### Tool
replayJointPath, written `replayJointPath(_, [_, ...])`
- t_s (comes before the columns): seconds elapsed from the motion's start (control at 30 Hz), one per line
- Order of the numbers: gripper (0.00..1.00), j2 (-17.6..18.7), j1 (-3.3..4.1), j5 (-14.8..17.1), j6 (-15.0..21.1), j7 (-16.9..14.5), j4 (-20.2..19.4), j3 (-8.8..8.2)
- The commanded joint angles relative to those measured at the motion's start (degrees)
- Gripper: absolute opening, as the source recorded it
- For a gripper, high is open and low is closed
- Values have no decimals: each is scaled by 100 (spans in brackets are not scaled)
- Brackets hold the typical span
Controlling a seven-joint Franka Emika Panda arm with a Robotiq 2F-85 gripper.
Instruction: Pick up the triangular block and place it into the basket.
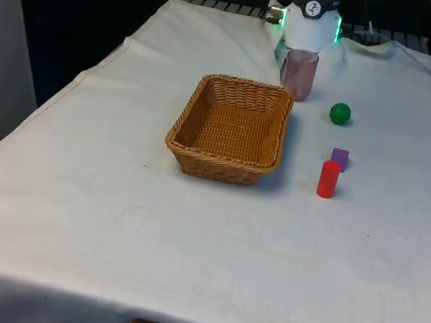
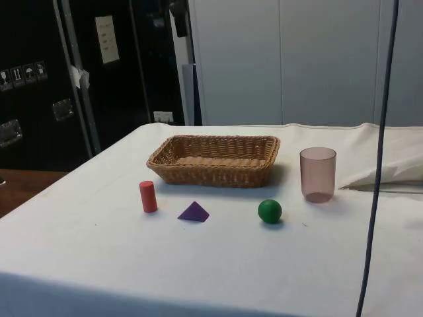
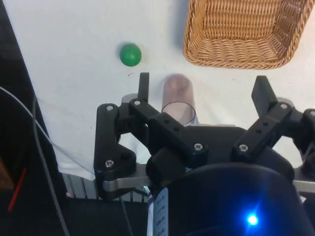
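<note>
Triangular block (image 2: 193, 212) lies well apart from spread, empty jaws (image 3: 204, 93).

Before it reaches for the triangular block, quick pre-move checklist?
1. End effector open and holding nothing: ok.
2. Purple triangular block free on the cloth, apart from the red cylinder and green ball: ok.
3. Wicker basket upright with nothing in it: ok.
4. Translucent pink cup stands to the side of the end effector, clear of the descent path: ok.
5. Block in the wrist view for alignment: not ok.
</note>
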Motion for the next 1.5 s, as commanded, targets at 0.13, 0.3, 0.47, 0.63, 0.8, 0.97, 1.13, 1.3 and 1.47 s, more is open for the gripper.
replayJointPath(0.13, [100, -57, 34, -46, 258, 172, -218, 149])
replayJointPath(0.3, [100, -132, 34, -63, 476, 252, -424, 246])
replayJointPath(0.47, [100, -264, 46, -92, 859, 384, -802, 390])
replayJointPath(0.63, [100, -338, 40, -92, 1112, 447, -1060, 481])
replayJointPath(0.8, [100, -395, 34, -69, 1490, 481, -1404, 567])
replayJointPath(0.97, [100, -401, 34, -57, 1822, 504, -1684, 630])
replayJointPath(1.13, [100, -390, 34, -46, 2149, 527, -1948, 693])
replayJointPath(1.3, [100, -372, 34, -40, 2475, 544, -2194, 751])
replayJointPath(1.47, [100, -327, 40, -40, 2865, 590, -2429, 837])
